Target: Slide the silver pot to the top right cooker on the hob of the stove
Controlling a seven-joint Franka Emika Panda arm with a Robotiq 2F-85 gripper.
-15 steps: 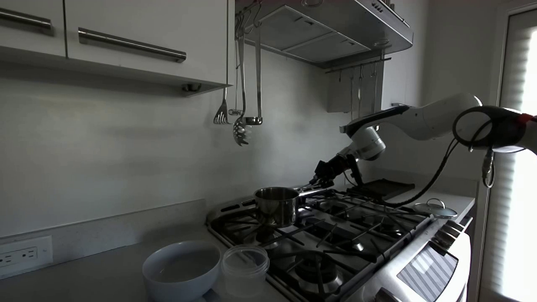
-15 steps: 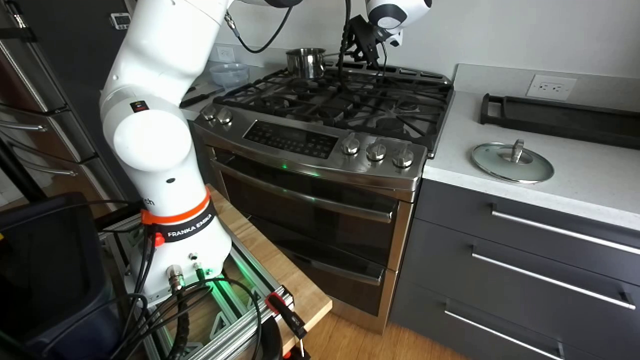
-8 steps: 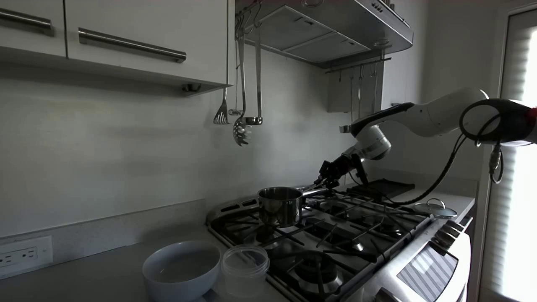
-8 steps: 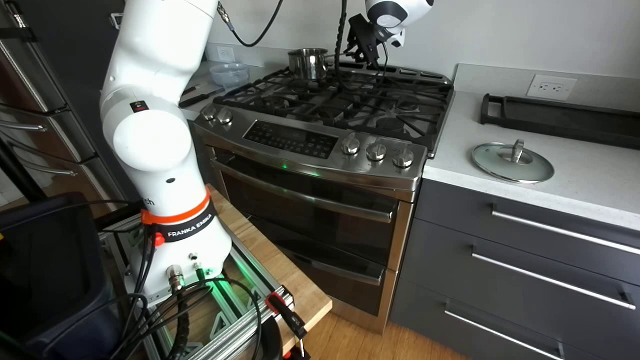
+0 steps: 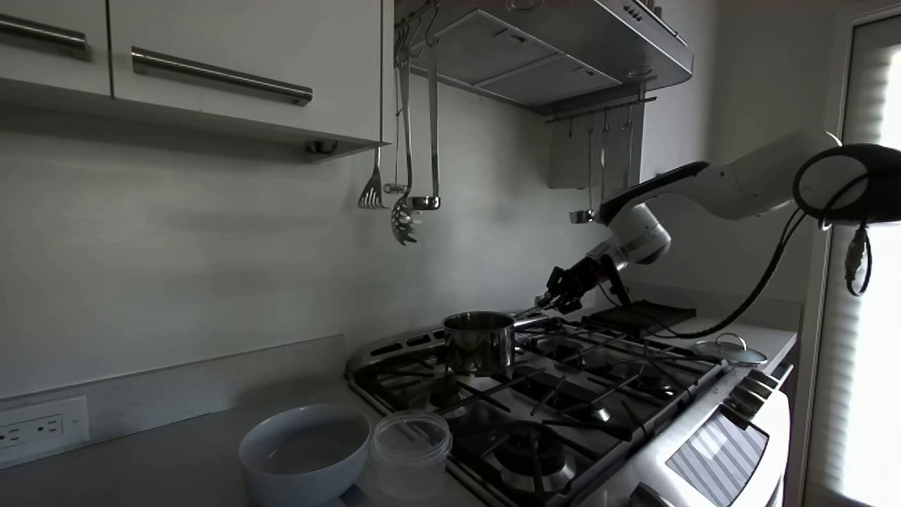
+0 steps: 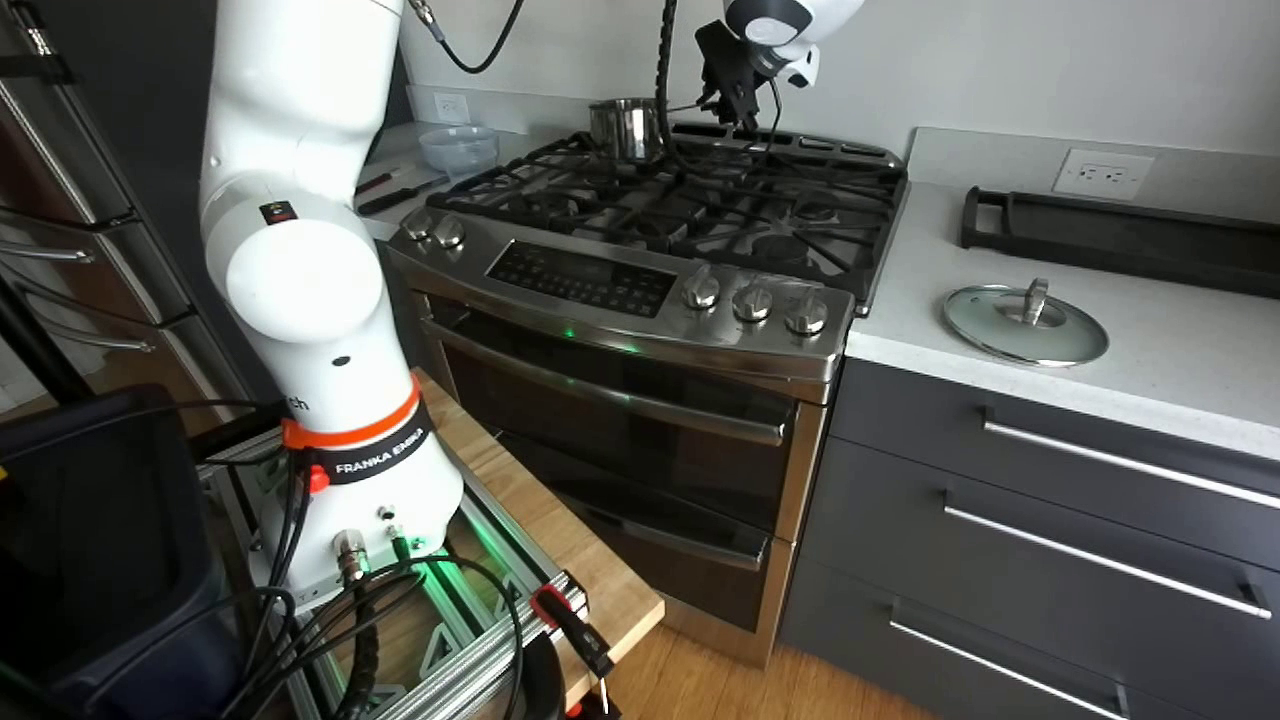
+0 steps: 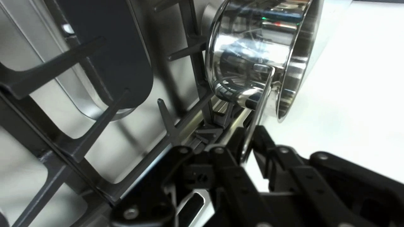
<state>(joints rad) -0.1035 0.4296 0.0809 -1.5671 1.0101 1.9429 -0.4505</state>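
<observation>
The gripper (image 7: 250,134) clasps the handle (image 7: 260,108) of the silver pot (image 6: 622,132) at eleven o'clock on the hob (image 6: 690,200), seen front-on; if slid toward one o'clock, it could catch a grate prong (image 7: 166,117) and tip.

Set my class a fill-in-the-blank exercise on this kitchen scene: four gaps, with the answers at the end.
The gripper holds the silver pot by its ____.
Beside the clear tub stands a white ____.
In an exterior view, a glass ____ lies on the counter right of the stove.
There, right of its keypad, the stove has ____ knobs.

Missing words: handle; bowl; lid; three.
</observation>
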